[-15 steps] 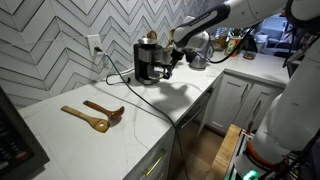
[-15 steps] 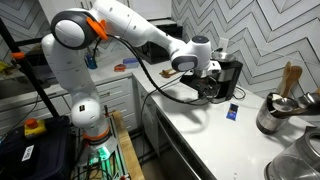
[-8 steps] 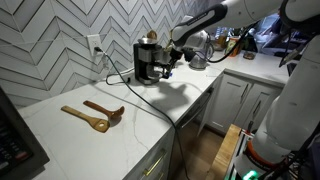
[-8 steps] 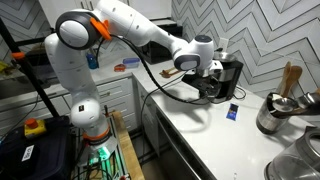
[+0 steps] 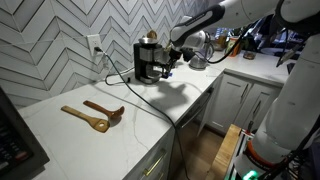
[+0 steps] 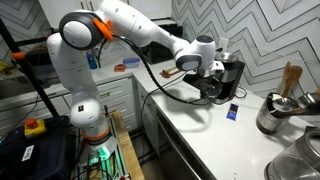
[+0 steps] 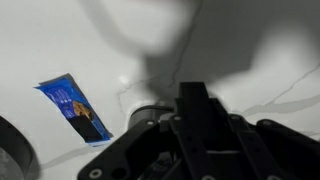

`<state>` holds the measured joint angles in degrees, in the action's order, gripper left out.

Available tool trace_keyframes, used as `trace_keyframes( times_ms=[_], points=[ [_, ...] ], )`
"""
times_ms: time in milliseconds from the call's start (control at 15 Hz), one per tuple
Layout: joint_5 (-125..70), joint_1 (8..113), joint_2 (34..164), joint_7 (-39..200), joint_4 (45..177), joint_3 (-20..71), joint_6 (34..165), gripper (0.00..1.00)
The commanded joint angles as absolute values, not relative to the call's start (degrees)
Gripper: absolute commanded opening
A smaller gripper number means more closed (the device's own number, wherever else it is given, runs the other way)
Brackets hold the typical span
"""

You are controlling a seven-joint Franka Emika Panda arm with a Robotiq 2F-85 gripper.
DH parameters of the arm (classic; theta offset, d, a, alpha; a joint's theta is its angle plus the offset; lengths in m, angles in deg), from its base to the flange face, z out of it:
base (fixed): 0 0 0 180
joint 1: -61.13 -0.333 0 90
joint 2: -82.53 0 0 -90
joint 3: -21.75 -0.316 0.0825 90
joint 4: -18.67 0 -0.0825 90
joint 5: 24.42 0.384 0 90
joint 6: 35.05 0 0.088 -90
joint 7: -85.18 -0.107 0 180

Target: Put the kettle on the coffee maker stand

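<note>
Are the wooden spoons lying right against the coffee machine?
No, in an exterior view the wooden spoons lie on the counter well apart from the coffee machine.

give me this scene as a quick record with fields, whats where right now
coffee machine: black, against the tiled wall
hand: low at the machine's front, open or shut unclear
kettle: on the counter behind the hand and machine
wooden spoons: on the counter, apart from the machine
blue packet: flat on the counter near the machine
</note>
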<state>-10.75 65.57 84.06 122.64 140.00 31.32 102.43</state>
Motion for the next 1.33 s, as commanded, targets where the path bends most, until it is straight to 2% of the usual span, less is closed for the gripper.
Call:
trace_keyframes(
  times_ms=[0, 733, 1267],
  points=[
    [-11.30, 66.95, 85.89, 120.42, 138.22, 30.28, 101.80, 0.07],
    [-17.61, 67.91, 84.02, 118.48, 139.00, 30.72, 97.73, 0.07],
    [-14.68, 68.57, 86.15, 119.87, 137.88, 30.47, 100.55, 0.07]
  ],
)
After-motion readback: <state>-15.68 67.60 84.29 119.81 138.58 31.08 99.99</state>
